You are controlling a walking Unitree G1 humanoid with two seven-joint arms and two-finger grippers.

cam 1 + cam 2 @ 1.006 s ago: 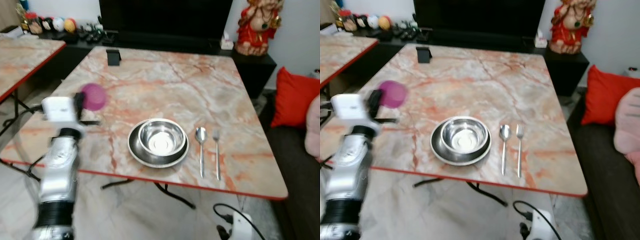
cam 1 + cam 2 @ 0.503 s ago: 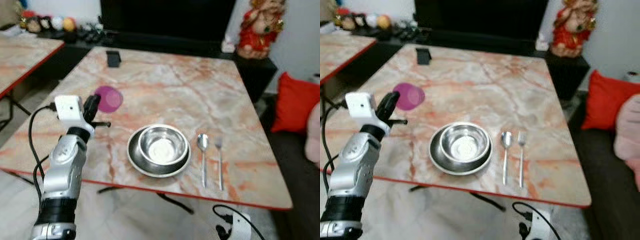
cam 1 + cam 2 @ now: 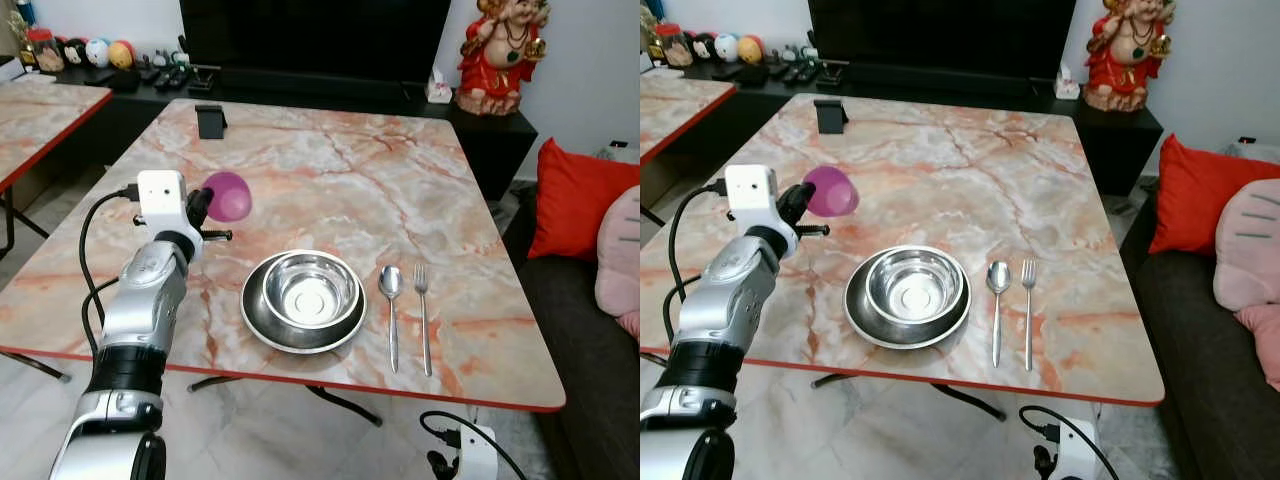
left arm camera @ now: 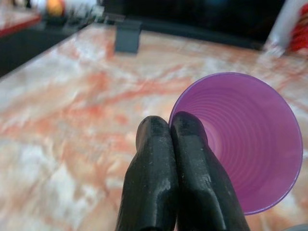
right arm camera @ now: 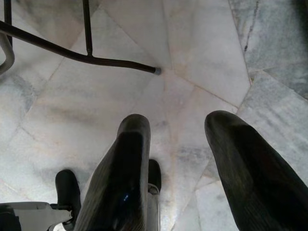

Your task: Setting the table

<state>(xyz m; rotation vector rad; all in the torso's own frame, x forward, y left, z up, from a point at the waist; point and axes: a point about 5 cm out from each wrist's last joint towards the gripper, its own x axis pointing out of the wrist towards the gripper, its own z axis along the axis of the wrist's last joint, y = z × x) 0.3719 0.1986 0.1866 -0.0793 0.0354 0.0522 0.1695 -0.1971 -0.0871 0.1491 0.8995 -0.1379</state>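
1. My left gripper (image 3: 203, 205) is clamped on the rim of the purple cup (image 3: 229, 196), carried tilted above the table (image 3: 330, 160), left of the place setting; the cup isn't set down yet.
2. Bowl (image 3: 309, 290) sits nested in the plate (image 3: 256, 318): done.
3. Spoon (image 3: 390, 312) and fork (image 3: 423, 318) lie side by side just right of the plate.
4. My right gripper (image 5: 178, 159) hangs idle over the floor, fingers spread, empty.

Marble-patterned table (image 3: 330, 170) with red edge, centre of room. Second matching table (image 3: 40, 110) at left. Dark low cabinet (image 3: 300, 85) along white wall (image 3: 590, 70); red figurine (image 3: 492, 50) on it. Red cushion (image 3: 580, 200) at right. Pale tiled floor (image 5: 183, 72).
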